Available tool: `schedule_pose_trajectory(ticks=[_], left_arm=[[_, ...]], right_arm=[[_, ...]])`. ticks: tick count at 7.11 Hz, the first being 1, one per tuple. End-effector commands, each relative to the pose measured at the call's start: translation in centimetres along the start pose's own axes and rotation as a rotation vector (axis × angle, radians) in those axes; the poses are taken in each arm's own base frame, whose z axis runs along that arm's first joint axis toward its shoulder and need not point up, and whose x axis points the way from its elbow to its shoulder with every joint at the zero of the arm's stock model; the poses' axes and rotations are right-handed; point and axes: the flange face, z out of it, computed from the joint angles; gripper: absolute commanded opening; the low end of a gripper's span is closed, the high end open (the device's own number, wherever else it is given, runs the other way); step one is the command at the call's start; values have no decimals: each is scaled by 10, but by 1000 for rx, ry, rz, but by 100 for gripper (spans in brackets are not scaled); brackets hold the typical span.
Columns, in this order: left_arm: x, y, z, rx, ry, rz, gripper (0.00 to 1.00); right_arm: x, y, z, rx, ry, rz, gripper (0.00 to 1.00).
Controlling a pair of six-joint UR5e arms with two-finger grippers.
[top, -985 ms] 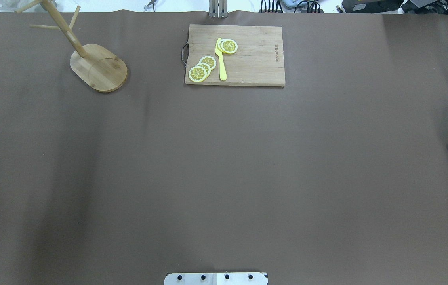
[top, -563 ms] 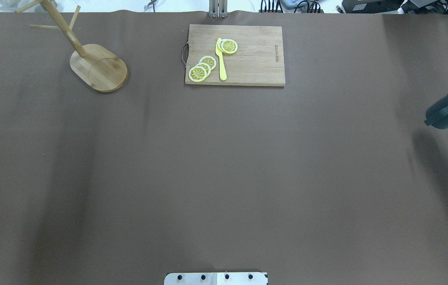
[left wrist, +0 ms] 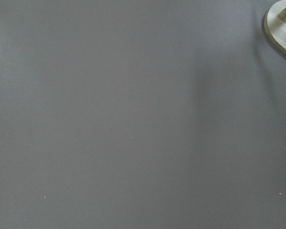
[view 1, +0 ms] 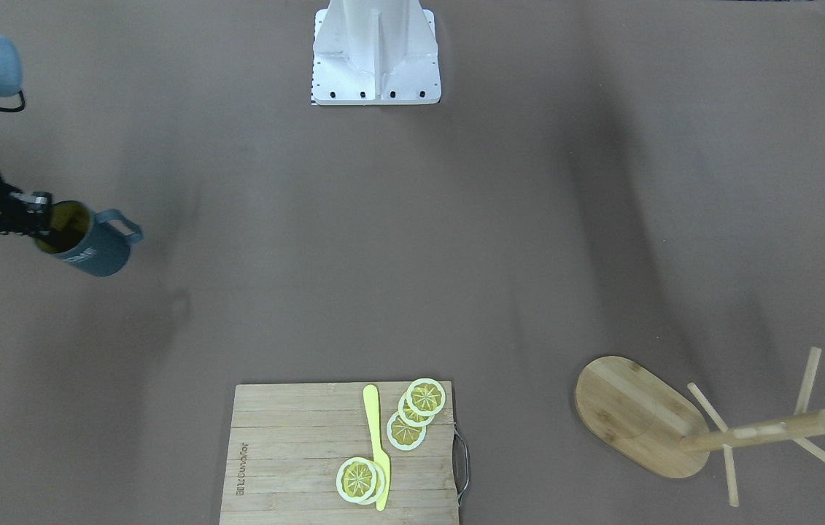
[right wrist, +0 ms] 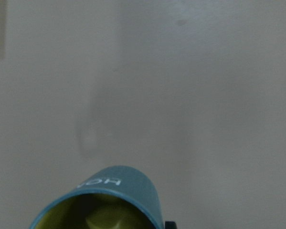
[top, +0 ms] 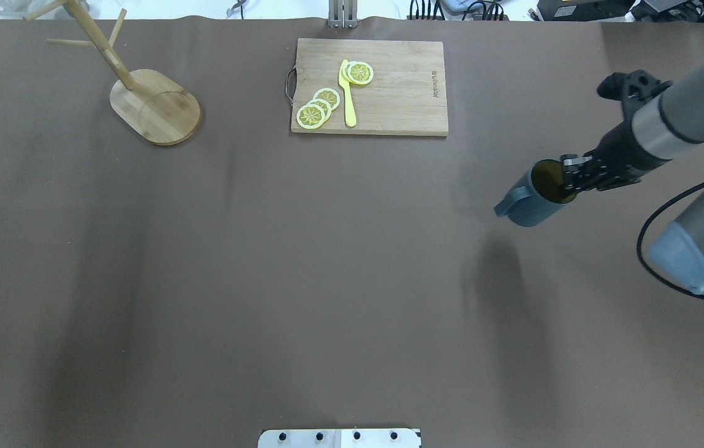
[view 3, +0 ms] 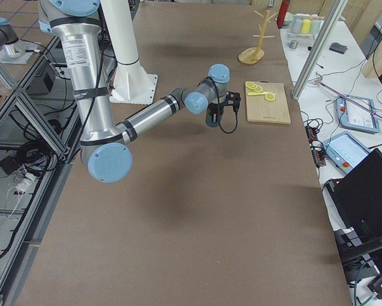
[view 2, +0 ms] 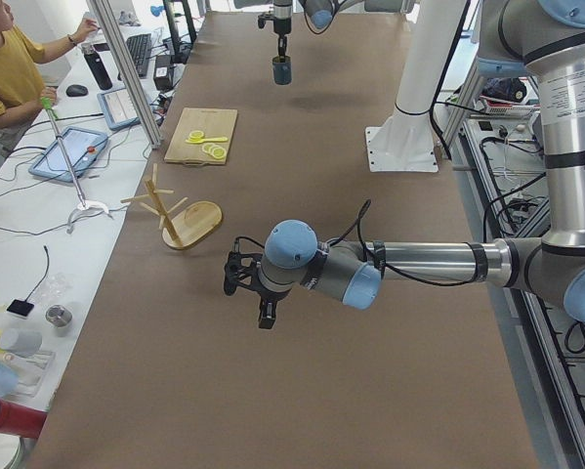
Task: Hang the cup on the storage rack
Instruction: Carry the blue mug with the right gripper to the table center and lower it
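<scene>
The right gripper (top: 569, 180) pinches the cup (top: 535, 200) by its rim, one finger inside and one outside, and holds it about upright above the right side of the table (top: 327, 280), handle (top: 506, 206) pointing toward the left. The rack (top: 155, 107) stands well apart, at the far left corner.

A rim pinch is a narrow hold, so across such a long carry the cup could swivel or slip. The pegs (top: 68, 42) are thin and the rack looks light. A misaligned handle could miss the peg or push the rack over.

A cutting board (top: 389, 87) with lemon slices (top: 319, 107) and a yellow knife (top: 348, 93) lies at the far edge between cup and rack, and a low path could clip it. The left gripper (view 2: 264, 315) hangs near the rack and may crowd the approach. Its jaws are wide apart.
</scene>
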Motion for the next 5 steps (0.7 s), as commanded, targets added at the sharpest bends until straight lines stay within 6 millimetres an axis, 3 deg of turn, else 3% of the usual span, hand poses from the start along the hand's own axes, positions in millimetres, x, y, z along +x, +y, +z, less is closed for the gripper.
schedule_pose_trajectory(ticks=[1, 2, 3, 4, 5], left_arm=[[7, -14, 5, -1, 4, 11, 91], [14, -32, 16, -9, 12, 53, 91], [31, -44, 25, -19, 19, 83, 91], [33, -44, 25, -17, 22, 91, 94], [35, -45, 24, -13, 26, 97, 97]], right_arm=[[-167, 73, 29, 8, -28, 105, 0], [-203, 96, 34, -10, -31, 119, 0], [-222, 105, 47, 25, -20, 128, 0], [-228, 105, 59, 20, -3, 131, 0], [-246, 98, 73, 17, 11, 136, 0]])
